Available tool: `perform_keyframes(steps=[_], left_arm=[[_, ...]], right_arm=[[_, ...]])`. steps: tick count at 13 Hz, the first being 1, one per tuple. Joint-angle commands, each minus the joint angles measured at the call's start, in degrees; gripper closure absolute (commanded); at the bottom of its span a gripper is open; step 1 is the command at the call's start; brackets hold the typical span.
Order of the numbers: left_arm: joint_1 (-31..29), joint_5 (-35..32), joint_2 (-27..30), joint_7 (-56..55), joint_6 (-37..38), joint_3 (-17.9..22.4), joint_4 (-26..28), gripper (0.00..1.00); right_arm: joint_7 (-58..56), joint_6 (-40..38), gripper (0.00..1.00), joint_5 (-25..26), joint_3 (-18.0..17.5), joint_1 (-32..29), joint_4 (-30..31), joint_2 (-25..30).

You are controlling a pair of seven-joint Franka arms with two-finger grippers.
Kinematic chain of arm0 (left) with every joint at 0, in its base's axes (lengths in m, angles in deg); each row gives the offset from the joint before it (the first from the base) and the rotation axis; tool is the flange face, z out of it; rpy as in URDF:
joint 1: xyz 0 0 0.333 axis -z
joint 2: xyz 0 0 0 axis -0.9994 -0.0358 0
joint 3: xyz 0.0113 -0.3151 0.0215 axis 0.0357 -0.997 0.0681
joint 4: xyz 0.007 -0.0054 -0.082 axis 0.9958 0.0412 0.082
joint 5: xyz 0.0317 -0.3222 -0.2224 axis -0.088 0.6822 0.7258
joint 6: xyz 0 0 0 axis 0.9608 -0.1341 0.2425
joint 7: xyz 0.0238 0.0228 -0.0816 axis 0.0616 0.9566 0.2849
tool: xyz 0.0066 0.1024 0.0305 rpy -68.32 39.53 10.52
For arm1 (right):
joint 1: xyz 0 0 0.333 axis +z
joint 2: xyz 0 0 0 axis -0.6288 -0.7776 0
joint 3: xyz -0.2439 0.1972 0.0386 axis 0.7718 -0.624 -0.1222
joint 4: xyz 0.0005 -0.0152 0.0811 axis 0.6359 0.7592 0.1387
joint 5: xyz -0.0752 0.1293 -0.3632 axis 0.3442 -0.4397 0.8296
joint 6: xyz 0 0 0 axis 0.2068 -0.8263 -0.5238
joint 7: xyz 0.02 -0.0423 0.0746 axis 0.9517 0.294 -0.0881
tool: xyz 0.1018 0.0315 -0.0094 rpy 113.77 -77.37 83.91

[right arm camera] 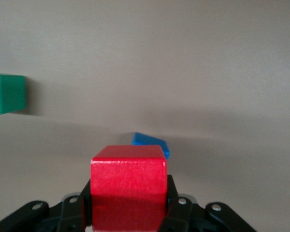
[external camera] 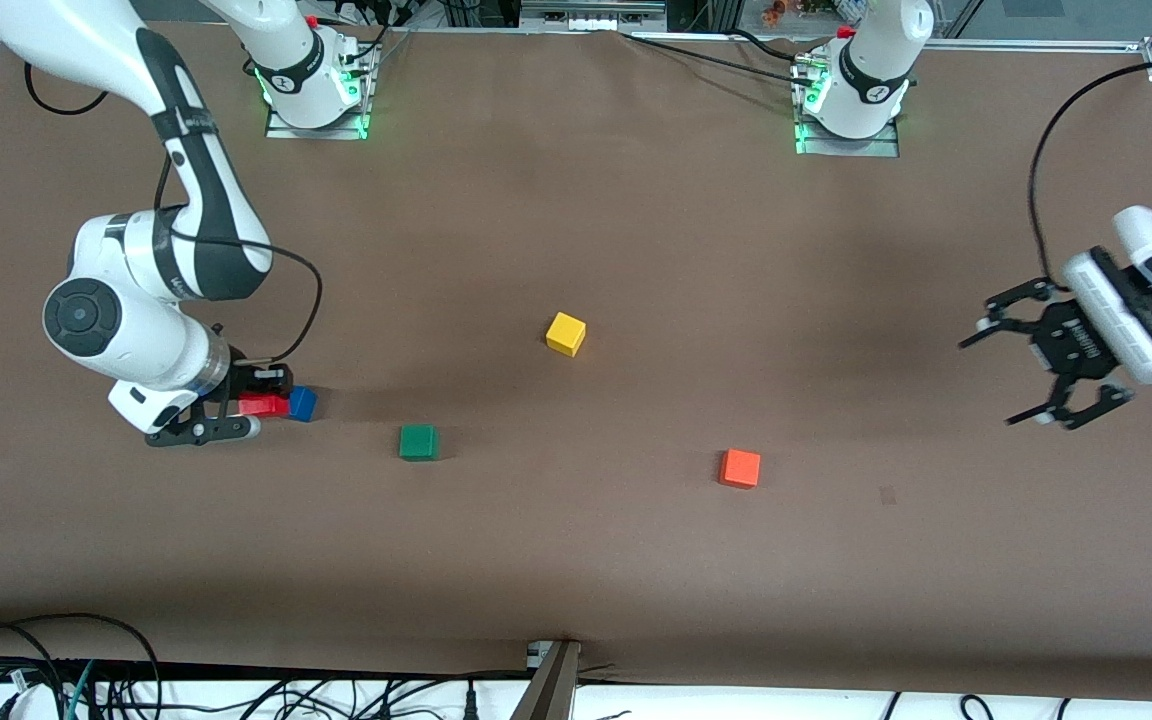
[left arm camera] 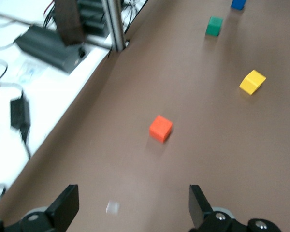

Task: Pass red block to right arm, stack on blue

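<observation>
We find no writing that can be read on any cube; the marks on the arm shells are too small to make out. Across the brown table (external camera: 576, 560) lie three loose cubes: a yellow cube (external camera: 566, 333) near the middle, a green cube (external camera: 418, 442) nearer the front camera and toward the right arm's end, and an orange cube (external camera: 740, 468) toward the left arm's end. Nothing stands between them.

We see the right gripper (external camera: 254, 405) raised over the right arm's end of the table, wrist bent down, its fingers clamped on the red block (external camera: 263, 404) — the right wrist view shows the block (right arm camera: 128, 186) squeezed between the black fingers. The blue cube (external camera: 303, 403) sits on the table well below the red block, partly hidden by it in the right wrist view (right arm camera: 152, 143); they do not touch.

The left gripper (external camera: 1054, 362) hangs over the table's edge at the left arm's end — claws spread wide, holding nothing; that arm is moving.
</observation>
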Motion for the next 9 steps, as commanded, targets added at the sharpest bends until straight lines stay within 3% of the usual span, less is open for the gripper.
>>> perform_keyframes(steps=[1,3,6,9], left_arm=[[0.0,-8.9,5.6,-10.9,1.4,0.9,2.0,0.00],[0.1,-15.4,8.4,-21.2,3.8,0.9,1.5,0.00],[0.1,-18.5,11.6,-34.4,10.6,3.9,1.2,0.00],[0.8,-25.0,13.7,-49.1,16.5,3.8,0.8,0.00]], right_arm=[[-1.8,7.8,0.91,0.8,0.3,-0.1,5.9,0.4],[-1.8,8.4,0.91,0.7,0.3,-0.2,8.1,0.8],[-1.9,14.8,0.91,0.7,0.7,-0.2,13.9,1.9],[-1.9,16.6,0.90,0.7,0.7,-0.2,14.8,2.0]])
